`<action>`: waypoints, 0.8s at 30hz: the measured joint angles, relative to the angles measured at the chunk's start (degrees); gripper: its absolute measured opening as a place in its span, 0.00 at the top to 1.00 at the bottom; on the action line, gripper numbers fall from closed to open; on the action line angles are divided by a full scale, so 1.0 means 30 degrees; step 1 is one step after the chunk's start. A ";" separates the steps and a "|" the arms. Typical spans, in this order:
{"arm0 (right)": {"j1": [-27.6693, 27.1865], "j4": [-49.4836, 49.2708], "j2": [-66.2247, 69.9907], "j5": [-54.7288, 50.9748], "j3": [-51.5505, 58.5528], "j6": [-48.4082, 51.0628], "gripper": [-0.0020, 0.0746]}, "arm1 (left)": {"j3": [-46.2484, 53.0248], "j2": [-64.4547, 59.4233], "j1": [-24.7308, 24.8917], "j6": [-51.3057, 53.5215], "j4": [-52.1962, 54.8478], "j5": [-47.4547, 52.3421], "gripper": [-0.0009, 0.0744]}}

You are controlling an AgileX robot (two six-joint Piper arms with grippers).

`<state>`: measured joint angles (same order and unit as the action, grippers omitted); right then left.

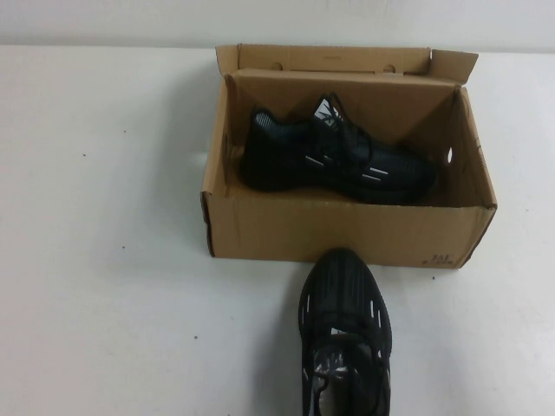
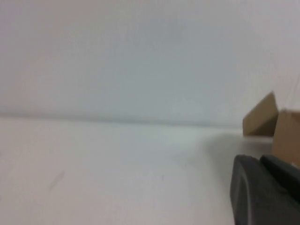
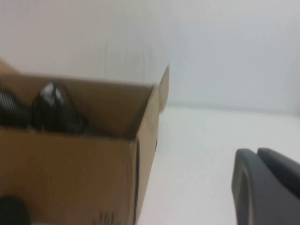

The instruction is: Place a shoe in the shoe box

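Observation:
The brown cardboard shoe box point(image 1: 347, 234) stands open at the back middle of the table, lid flap raised behind. One black sneaker point(image 1: 338, 160) lies inside it, toe to the right. A second identical sneaker point(image 1: 345, 334) stands on the table in front of the box, its toe touching the front wall. Neither arm shows in the high view. My left gripper point(image 2: 260, 161) is shut and empty, well above the table left of the box point(image 2: 283, 136). My right gripper point(image 3: 257, 152) is shut and empty, right of the box point(image 3: 70, 173), where the boxed shoe point(image 3: 51, 110) shows.
The white table point(image 1: 104, 260) stretches bare to the left and right of the box. A pale wall point(image 1: 104, 22) runs along the table's back edge. A dark blurred shape point(image 3: 10, 211) shows by the box's front wall in the right wrist view.

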<state>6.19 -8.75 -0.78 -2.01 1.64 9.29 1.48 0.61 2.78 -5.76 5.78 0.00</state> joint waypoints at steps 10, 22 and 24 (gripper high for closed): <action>0.0000 -0.0111 0.0000 1.0909 0.0000 0.0000 1.00 | 0.0000 0.0000 0.0000 0.0000 0.0000 -1.0110 0.99; 0.0000 -0.0125 0.0000 1.5586 0.0000 -0.0572 1.00 | 0.0000 0.0000 0.0000 -0.1503 0.0000 -1.4617 0.99; 0.0000 -0.0125 -0.0025 1.7737 0.0000 -0.1098 1.00 | 0.0000 0.0000 0.0000 -0.2018 0.0000 -1.6472 0.99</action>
<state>6.19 -9.12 -0.85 51.20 1.64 6.00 1.48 0.61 2.78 -11.82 5.78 -49.42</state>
